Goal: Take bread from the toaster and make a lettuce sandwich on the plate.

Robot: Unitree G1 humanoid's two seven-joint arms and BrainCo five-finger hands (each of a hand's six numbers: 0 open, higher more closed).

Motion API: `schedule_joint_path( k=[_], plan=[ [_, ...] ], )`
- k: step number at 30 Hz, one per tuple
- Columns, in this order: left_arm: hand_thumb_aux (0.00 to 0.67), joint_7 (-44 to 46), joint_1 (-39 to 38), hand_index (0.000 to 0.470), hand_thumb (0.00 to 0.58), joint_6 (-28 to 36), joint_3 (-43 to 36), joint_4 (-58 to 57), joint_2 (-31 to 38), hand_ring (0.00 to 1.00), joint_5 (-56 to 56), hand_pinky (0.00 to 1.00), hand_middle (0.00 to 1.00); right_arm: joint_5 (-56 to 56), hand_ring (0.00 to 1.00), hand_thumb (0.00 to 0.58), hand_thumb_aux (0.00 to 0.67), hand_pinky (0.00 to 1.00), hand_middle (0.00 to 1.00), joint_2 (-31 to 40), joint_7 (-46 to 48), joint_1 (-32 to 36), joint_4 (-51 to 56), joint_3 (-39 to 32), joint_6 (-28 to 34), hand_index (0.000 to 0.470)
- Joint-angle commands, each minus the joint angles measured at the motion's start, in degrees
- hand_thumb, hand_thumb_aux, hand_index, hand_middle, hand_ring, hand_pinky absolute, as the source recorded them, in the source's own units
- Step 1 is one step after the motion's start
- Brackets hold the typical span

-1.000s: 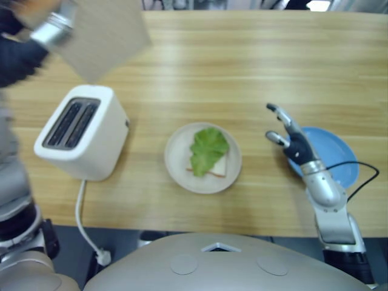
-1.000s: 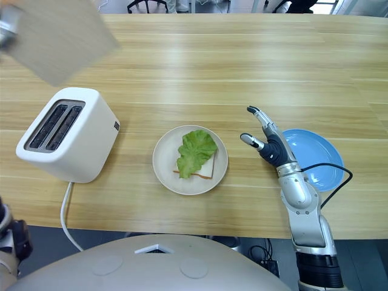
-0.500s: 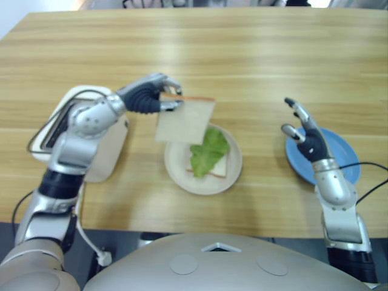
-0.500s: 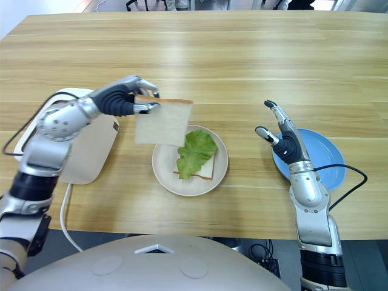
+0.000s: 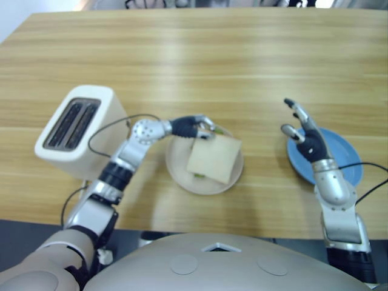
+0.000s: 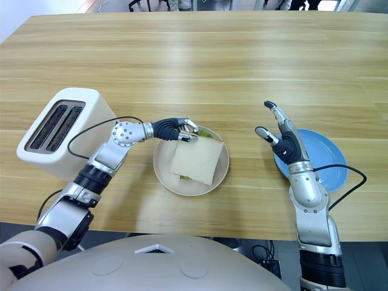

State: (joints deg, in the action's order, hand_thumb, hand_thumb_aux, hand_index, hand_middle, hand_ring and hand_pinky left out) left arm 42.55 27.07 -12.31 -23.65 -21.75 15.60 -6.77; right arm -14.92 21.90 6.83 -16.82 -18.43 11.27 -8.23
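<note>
Pinching the bread slice (image 6: pixel 196 162) by its corner, the left hand (image 6: pixel 173 128) sets it over the lettuce (image 6: pixel 182 177) as a lid; the right hand (image 6: pixel 282 140) hangs open.

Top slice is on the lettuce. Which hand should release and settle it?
Left, likely. The left hand grips the bread slice at its corner over the plate, while the right hand hovers open by the blue plate, apart from the bread slice.

Nothing legible here, tbh: no text, numbers or labels can be made out on the toaster (image 6: pixel 60 130), the plate (image 6: pixel 160 173), the blue plate (image 6: pixel 330 163) or the worktop (image 6: pixel 200 66).
</note>
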Motion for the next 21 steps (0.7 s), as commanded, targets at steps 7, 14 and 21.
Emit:
schedule_joint_path(
  k=[7,14,21],
  plan=[
    [0.670,-2.0,5.6,0.460,0.580,-3.7,3.5,-14.9,-2.2,1.00,0.7,1.00,1.00,-2.1,0.00,0.000,0.000,0.00,0.00,1.1,2.7,-1.3,-1.2,-4.2,-1.9,0.000],
    [0.670,-2.5,7.6,0.460,0.580,-5.0,4.9,-18.6,-3.0,1.00,0.3,1.00,1.00,-9.8,0.00,0.000,0.000,0.00,0.00,5.7,5.9,-4.0,-2.1,-11.8,-6.9,0.000],
    [0.670,-2.9,7.0,0.460,0.580,-6.9,1.9,-23.7,-4.9,1.00,-3.4,1.00,1.00,-20.8,0.00,0.000,0.000,0.00,0.00,9.0,7.8,-4.3,-2.4,-22.1,-12.4,0.000]
  ],
)
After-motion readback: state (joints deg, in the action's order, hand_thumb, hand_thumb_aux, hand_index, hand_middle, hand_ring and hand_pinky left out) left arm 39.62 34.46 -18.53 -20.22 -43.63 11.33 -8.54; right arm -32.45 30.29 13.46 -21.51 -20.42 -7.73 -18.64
